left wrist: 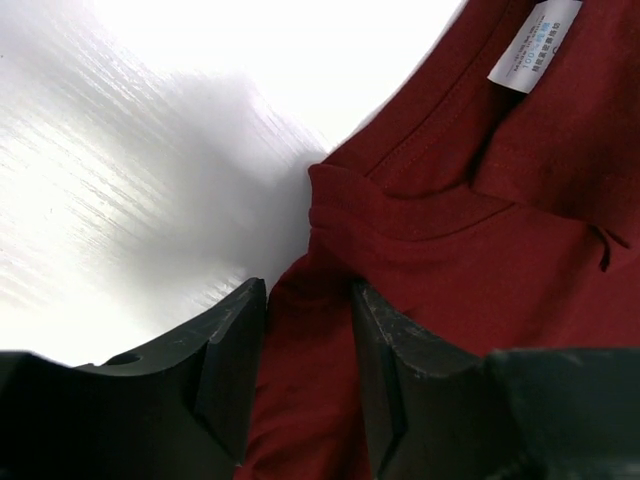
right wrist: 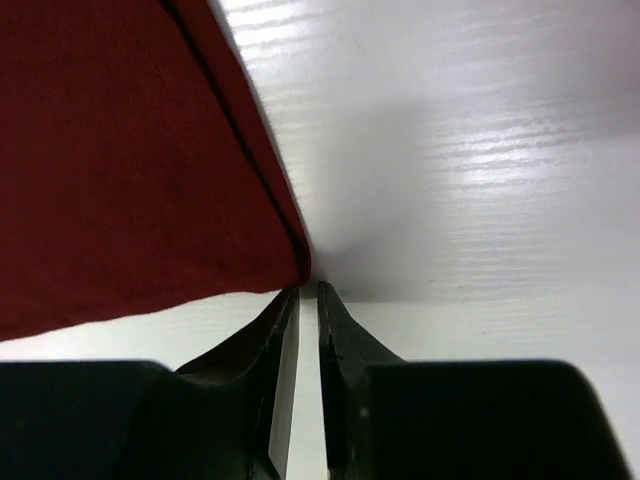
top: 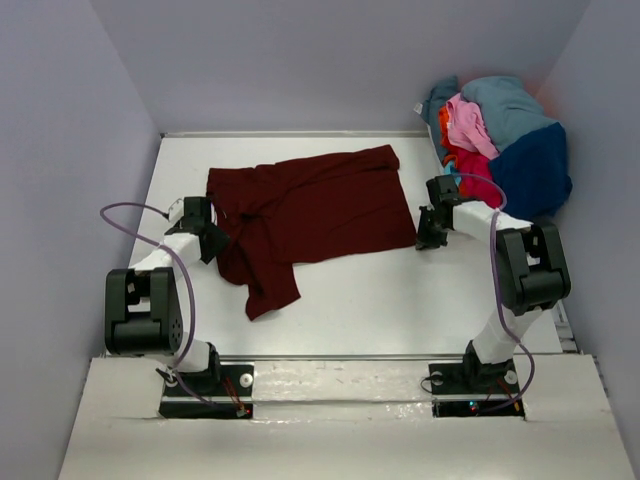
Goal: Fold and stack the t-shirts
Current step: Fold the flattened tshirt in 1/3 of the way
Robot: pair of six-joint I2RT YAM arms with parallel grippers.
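Maroon t-shirt [top: 310, 205]: lies spread across the middle of the white worktop [top: 400, 310], smooth along the right side, bunched and creased on the left. Sends one flap [top: 268, 285] out toward the near edge. Shows in the left wrist view a stitched neckline [left wrist: 400, 165] and a white label [left wrist: 533, 45] with small print too fine to read.

Left tool [left wrist: 308, 295]: sits at the shirt's rumpled left edge, low over the cloth. Stands spread, dark fingers [left wrist: 235, 350] apart, with a fold of maroon fabric filling the gap between them. Shows no squeeze on the fold.

Right tool [right wrist: 306, 292]: sits at the shirt's right near corner. Stands almost pressed together, with only a thin slit between the fingers and white worktop showing through it. Meets the hemmed corner right at the tips. Does not have the corner pinched.

Heap of other shirts [top: 500, 140]: sits in the far right corner against the pale walls [top: 300, 60], well apart from the maroon one. Holds a light teal-blue shirt [top: 505, 100] on top, a pink shirt [top: 470, 125] beside it, a bright red shirt [top: 470, 178] below and a navy shirt [top: 535, 170] at the right. All are crumpled.
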